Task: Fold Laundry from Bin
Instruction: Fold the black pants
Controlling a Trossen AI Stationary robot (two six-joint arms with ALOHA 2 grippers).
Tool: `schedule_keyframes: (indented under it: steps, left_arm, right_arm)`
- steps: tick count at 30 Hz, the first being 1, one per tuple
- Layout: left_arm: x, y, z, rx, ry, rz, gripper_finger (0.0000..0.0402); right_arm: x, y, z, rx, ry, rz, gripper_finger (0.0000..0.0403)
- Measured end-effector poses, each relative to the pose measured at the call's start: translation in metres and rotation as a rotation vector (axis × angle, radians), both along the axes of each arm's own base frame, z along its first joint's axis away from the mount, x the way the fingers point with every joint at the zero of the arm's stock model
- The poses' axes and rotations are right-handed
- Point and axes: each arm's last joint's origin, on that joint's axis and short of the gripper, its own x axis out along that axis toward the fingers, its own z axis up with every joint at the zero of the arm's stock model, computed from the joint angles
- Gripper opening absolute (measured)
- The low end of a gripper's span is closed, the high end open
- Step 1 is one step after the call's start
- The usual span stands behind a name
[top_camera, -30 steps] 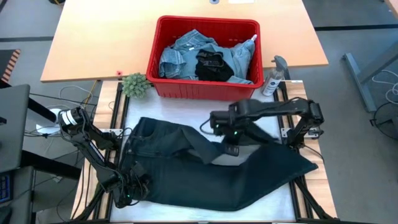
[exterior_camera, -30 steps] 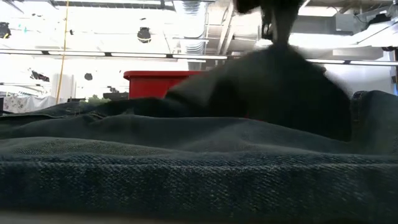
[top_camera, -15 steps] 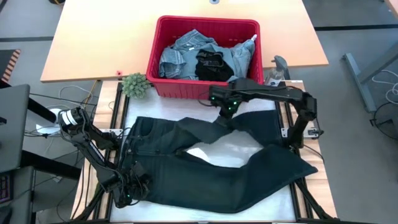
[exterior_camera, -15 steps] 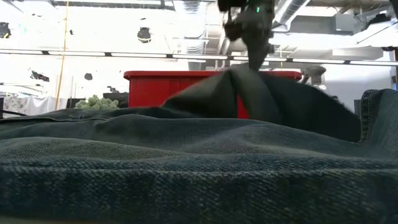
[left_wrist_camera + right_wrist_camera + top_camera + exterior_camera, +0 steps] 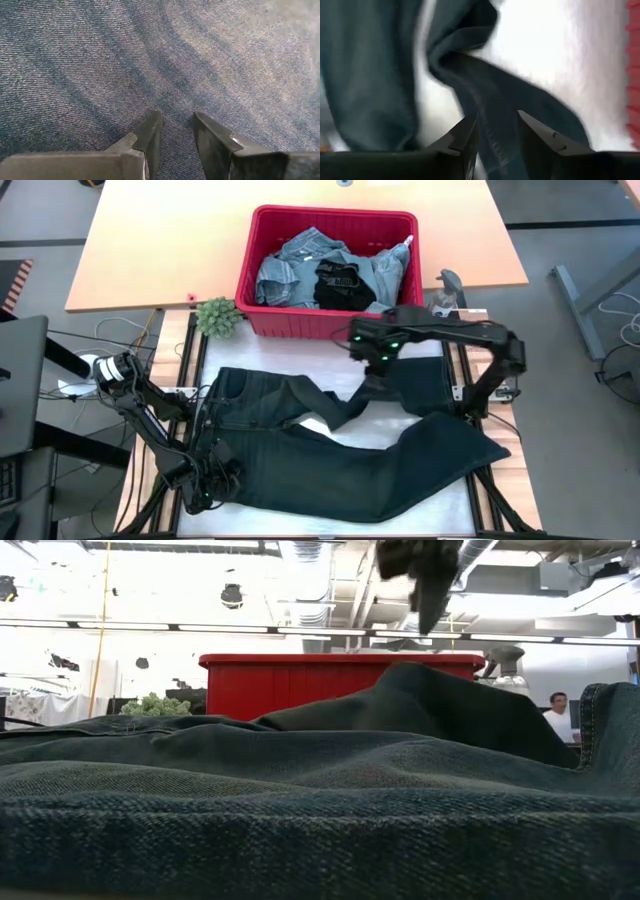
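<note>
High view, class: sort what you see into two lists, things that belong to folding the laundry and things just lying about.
Belongs to the job:
- dark jeans spread on the table
- red bin
- light blue denim pieces and black garment in the bin
- right pincer, open above the jeans
- left pincer, on the jeans' near corner

Just lying about:
- small green plant
- spray bottle

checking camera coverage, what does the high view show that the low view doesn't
Only the high view shows what lies inside the red slotted plastic bin: light blue denim pieces and a black garment. It also shows the left gripper down at the near edge of the dark denim jeans, and the white table mat.

Only the low view shows the room behind, with ceiling ducts and a person far off.

Both show the bin, the jeans, the small green plant and the right gripper raised above the jeans.
</note>
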Motion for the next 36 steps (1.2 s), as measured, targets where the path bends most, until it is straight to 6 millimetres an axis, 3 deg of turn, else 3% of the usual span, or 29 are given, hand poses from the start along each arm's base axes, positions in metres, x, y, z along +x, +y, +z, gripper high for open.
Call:
schedule_keyframes:
  steps: [3,6,11,16,22,30,33,36]
  left_arm:
    - [0.0,0.0,0.0,-0.029,-0.02,0.05,0.0105]
    - [0.001,0.0,0.001,-0.044,-0.042,0.084,0.0105]
    - [0.005,0.003,0.001,-0.061,-0.047,0.124,0.0105]
    - [0.011,0.007,0.001,-0.074,-0.036,0.161,0.0105]
    - [0.019,0.012,0.001,-0.12,-0.021,0.232,0.0105]
    - [0.02,0.013,0.001,-0.137,-0.014,0.241,0.0105]
    - [0.02,0.013,0.001,-0.124,-0.011,0.227,0.0105]
    - [0.02,0.013,0.0,-0.1,-0.007,0.209,0.0105]
  right_arm:
    - [-0.019,0.019,0.013,-0.012,-0.02,-0.023,0.0153]
    - [-0.04,0.044,0.008,-0.028,-0.005,-0.015,0.0156]
    - [-0.074,0.083,-0.028,-0.028,-0.084,-0.045,0.0156]
    - [-0.092,0.103,-0.07,-0.074,-0.163,-0.172,0.0156]
    - [-0.108,0.107,-0.114,-0.262,-0.067,-0.253,0.0156]
    - [-0.122,0.103,-0.15,-0.33,-0.009,-0.307,0.015]
    - [-0.119,0.098,-0.161,-0.317,-0.042,-0.347,0.0115]
    - [-0.117,0.092,-0.169,-0.295,-0.075,-0.393,0.0044]
